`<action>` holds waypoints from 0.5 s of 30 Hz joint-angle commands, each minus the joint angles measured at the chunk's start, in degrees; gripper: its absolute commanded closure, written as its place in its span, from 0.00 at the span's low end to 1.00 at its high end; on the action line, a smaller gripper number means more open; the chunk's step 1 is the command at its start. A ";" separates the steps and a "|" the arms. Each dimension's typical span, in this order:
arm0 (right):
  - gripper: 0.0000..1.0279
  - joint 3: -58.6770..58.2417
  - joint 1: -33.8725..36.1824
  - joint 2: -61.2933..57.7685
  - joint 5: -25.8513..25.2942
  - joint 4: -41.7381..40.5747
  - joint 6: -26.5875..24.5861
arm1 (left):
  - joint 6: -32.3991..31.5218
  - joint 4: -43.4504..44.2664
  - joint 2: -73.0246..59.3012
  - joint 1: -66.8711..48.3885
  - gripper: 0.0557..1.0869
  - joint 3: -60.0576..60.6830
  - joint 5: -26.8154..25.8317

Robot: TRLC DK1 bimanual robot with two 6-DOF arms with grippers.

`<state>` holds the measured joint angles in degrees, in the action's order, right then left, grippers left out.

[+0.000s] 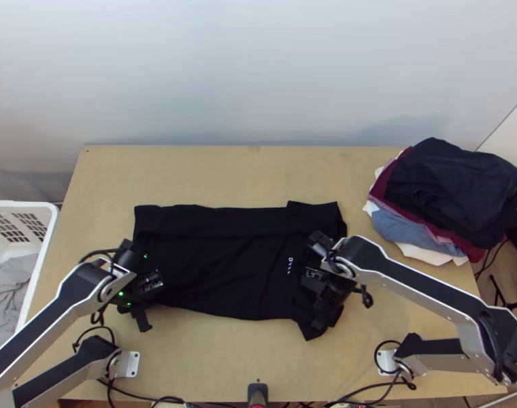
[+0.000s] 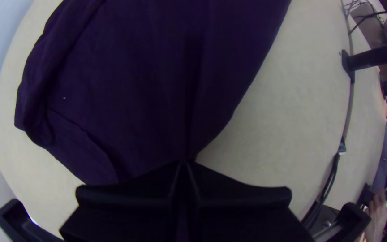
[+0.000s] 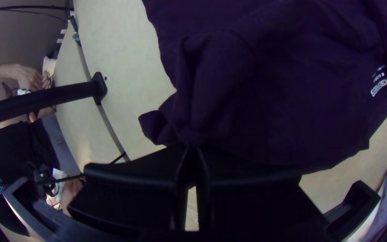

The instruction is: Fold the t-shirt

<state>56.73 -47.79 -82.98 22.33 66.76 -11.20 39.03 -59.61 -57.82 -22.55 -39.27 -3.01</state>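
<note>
A black t-shirt (image 1: 218,255) lies sideways across the table, flat and apparently folded lengthwise, its collar and sleeve end toward the right. Over its left end, at the near corner, is my left gripper (image 1: 143,318); in the left wrist view the left gripper (image 2: 184,162) is closed on the edge of the shirt (image 2: 148,89). My right gripper (image 1: 318,325) is at the near corner of the right end. The right wrist view has the right gripper (image 3: 192,147) pinching gathered cloth of the shirt (image 3: 283,98), with creases running from its fingertips.
A pile of clothes (image 1: 456,194) sits at the table's right edge. A white basket (image 1: 44,265) holding grey cloth stands off the left edge. Cables run along the table's near edge, by a dark device (image 1: 258,393). Bare tabletop (image 1: 245,173) stretches beyond the shirt.
</note>
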 commanded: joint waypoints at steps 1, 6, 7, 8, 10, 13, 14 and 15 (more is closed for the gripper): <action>0.97 -0.22 3.84 4.67 2.11 3.81 -1.63 | -0.97 -11.23 1.92 -0.13 0.96 -8.37 -1.56; 0.97 1.98 10.70 5.55 2.11 3.99 -2.60 | 4.13 -7.71 -3.17 7.34 0.96 -10.48 -1.48; 0.97 2.60 12.02 5.46 2.11 3.99 -3.04 | 4.48 -6.65 -5.11 8.31 0.96 -11.18 -1.48; 0.97 3.21 13.51 5.46 2.11 3.99 -3.30 | 4.92 -5.16 -7.13 9.27 0.96 -11.80 -1.39; 0.97 4.62 16.24 4.67 2.11 3.99 -4.09 | 6.85 -1.91 -10.64 12.00 0.96 -13.29 -1.30; 0.97 6.82 20.46 2.30 2.11 3.90 -6.11 | 7.38 1.26 -17.94 13.40 0.96 -17.51 -0.95; 0.97 7.43 21.86 1.07 2.11 3.99 -7.08 | 7.29 2.31 -20.58 14.02 0.96 -19.18 -0.95; 0.97 8.31 23.36 -0.16 2.11 3.99 -7.69 | 7.29 3.36 -23.12 14.28 0.96 -20.94 -0.95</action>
<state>60.99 -33.06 -79.37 24.45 70.63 -15.53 44.51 -61.89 -68.18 -12.78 -52.34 -4.25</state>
